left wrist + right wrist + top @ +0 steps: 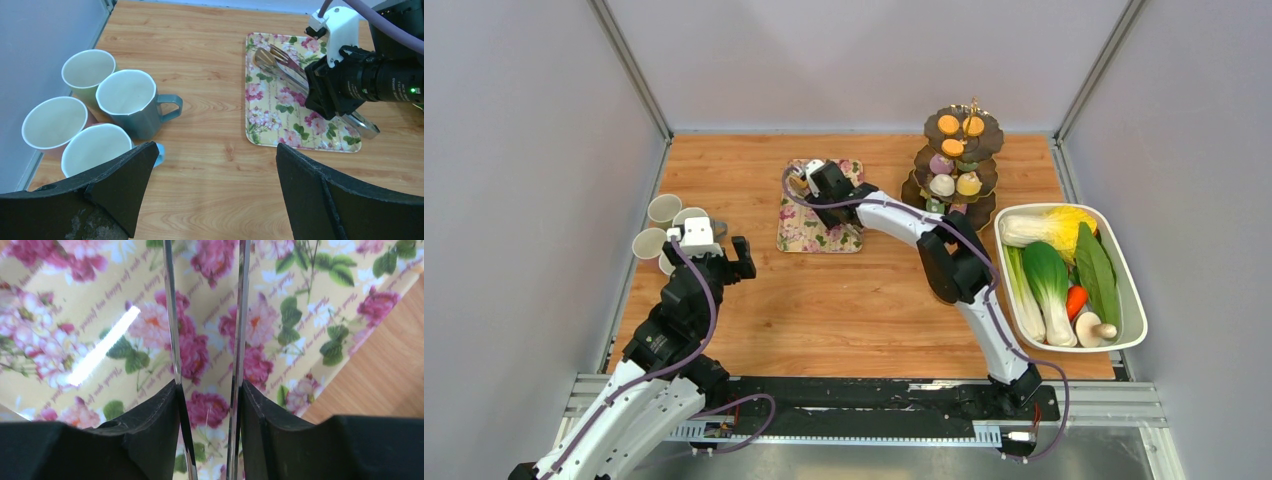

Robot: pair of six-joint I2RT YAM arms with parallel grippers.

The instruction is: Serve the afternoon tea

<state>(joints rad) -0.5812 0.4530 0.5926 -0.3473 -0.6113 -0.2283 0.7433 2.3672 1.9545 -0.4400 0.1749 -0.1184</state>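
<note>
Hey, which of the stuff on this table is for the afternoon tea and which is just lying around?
For the tea: cakes, three-tier stand, four mugs, tongs, floral tray.
Lying about: vegetables, white tub.

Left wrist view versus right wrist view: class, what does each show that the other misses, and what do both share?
Only the left wrist view shows the four mugs, the open left fingers and the gold tips of the tongs. Only the right wrist view shows the right fingers pressed against the tongs' two metal arms. Both show the tongs, the floral tray and the wooden table.
</note>
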